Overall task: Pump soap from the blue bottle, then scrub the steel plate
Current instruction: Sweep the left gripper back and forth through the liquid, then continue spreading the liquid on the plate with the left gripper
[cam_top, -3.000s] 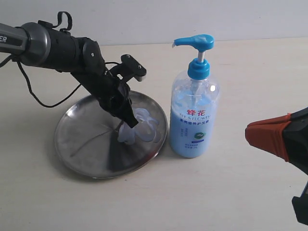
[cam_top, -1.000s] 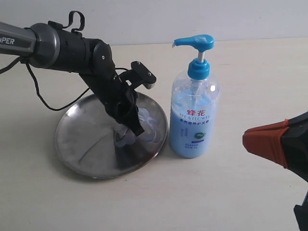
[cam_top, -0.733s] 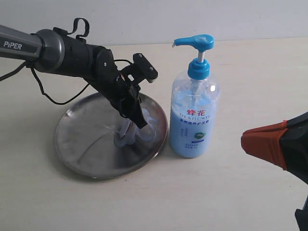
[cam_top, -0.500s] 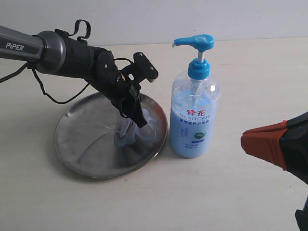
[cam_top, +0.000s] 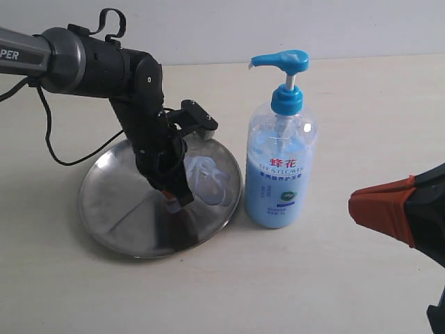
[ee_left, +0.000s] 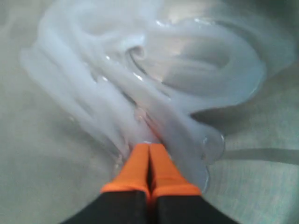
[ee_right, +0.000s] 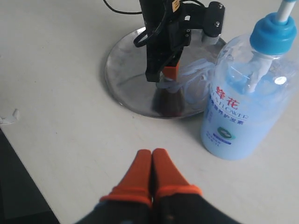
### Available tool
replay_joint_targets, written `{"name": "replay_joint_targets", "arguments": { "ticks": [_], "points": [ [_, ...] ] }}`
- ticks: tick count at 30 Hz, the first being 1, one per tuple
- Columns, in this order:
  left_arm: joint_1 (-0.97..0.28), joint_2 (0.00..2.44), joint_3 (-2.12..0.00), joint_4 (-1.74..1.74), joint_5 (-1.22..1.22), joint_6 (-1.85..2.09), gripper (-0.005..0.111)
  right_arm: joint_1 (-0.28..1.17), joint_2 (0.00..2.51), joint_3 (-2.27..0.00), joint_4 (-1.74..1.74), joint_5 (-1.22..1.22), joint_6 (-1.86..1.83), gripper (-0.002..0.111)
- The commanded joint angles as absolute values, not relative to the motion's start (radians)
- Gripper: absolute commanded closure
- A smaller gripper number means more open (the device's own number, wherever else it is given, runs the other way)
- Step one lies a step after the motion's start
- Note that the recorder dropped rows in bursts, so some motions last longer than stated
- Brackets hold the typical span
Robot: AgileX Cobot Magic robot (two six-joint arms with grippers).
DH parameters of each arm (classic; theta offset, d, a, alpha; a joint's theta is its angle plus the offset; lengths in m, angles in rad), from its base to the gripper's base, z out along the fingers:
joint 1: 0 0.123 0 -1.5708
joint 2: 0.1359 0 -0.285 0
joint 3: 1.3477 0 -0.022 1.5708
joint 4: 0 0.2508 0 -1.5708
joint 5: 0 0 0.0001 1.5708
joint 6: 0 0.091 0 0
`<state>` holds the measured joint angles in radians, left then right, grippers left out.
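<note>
The soap [cam_top: 210,182], a swirled smear on the steel plate [cam_top: 111,202] beside the blue bottle [cam_top: 280,174], is touched at its edge by the left gripper [cam_top: 175,201], whose tips have moved from the smear's middle toward the plate's front in the last half second. The left wrist view shows those jaws pressed together, empty. The right gripper [ee_right: 152,154], likewise closed on nothing, hangs apart from the bottle.

Beige tabletop [cam_top: 327,278], pale grey wall [cam_top: 208,28]

One blue bottle [cam_top: 280,167], one steel plate [cam_top: 115,205], two claws [ee_left: 149,146] [ee_right: 152,152]
</note>
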<state>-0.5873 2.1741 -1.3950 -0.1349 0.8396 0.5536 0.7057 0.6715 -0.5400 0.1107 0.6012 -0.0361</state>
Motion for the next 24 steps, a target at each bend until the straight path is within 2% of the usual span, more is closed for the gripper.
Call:
{"name": "replay_joint_targets", "arguments": {
  "ticks": [1, 17, 24],
  "points": [
    [-0.59, 2.227, -1.363, -0.112, 0.996, 0.537, 0.107, 0.704, 0.664, -0.54, 0.116, 0.607, -0.044, 0.108],
    [-0.59, 2.229, -1.363, -0.112, 0.519, 0.528, 0.107, 0.704, 0.664, -0.54, 0.131, 0.602, -0.051, 0.108],
    [-0.59, 2.229, -1.363, -0.112, 0.498, 0.564, 0.107, 0.704, 0.664, -0.54, 0.131, 0.597, -0.051, 0.108]
  ]
}}
